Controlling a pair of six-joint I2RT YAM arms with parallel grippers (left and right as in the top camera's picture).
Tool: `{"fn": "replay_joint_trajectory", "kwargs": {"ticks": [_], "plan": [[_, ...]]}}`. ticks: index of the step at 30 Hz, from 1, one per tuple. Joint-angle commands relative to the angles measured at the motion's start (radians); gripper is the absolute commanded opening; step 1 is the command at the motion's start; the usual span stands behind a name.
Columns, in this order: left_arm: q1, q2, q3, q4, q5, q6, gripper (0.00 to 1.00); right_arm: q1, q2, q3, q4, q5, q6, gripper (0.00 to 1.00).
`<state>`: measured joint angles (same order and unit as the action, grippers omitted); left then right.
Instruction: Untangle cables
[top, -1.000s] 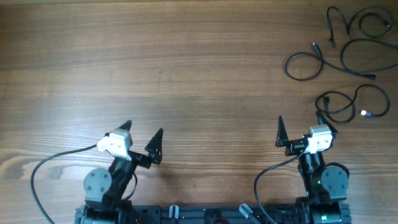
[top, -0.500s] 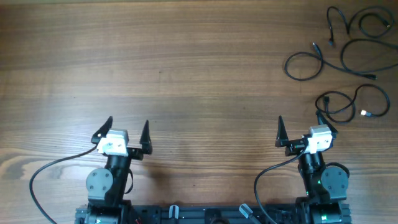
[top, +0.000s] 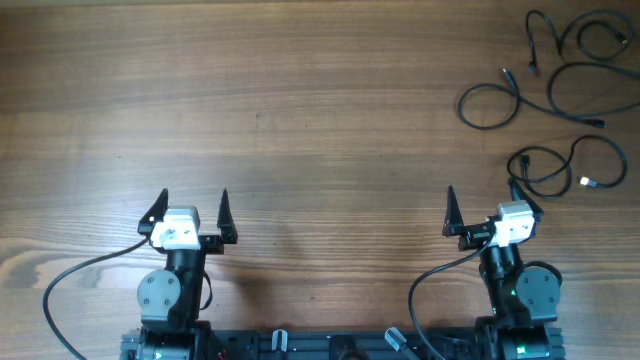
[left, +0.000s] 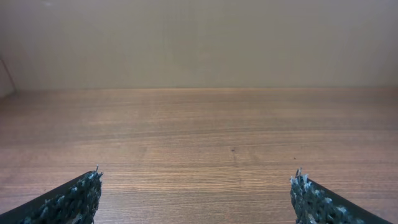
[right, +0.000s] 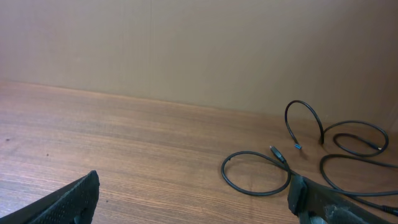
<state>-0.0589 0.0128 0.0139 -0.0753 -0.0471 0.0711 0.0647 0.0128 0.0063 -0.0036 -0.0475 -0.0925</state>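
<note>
Several thin black cables lie loose at the table's far right. In the overhead view one group of loops (top: 575, 68) curls near the back corner. A separate cable (top: 548, 178) with a whitish tip (top: 586, 182) lies just ahead and to the right of my right gripper (top: 483, 192). That gripper is open and empty, and its wrist view shows a cable loop (right: 245, 152) on the wood beyond the right finger (right: 311, 198). My left gripper (top: 194, 195) is open and empty too, far from the cables, with only bare wood between its fingertips (left: 78, 198).
The wooden table (top: 300, 110) stretches wide between and beyond both arms. A plain beige wall (left: 199, 37) stands behind the table's far edge. A thin black wire trails from each gripper toward the front edge.
My left gripper has swung leftward and turned from an angled pose to point straight ahead, still open. The right arm and the cables have not moved.
</note>
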Motion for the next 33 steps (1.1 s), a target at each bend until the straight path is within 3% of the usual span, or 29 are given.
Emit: {"fn": "replay_joint_trajectory", "kwargs": {"ticks": [1, 33], "plan": [[0.002, -0.010, -0.008, -0.002, 0.016, 0.026, 1.00, 0.000, -0.009, 0.000, 0.003, -0.001, -0.012, 1.00], [0.002, -0.006, -0.008, 0.003, 0.020, 0.000, 1.00, 0.000, -0.009, 0.000, 0.003, -0.001, -0.012, 1.00]]}}
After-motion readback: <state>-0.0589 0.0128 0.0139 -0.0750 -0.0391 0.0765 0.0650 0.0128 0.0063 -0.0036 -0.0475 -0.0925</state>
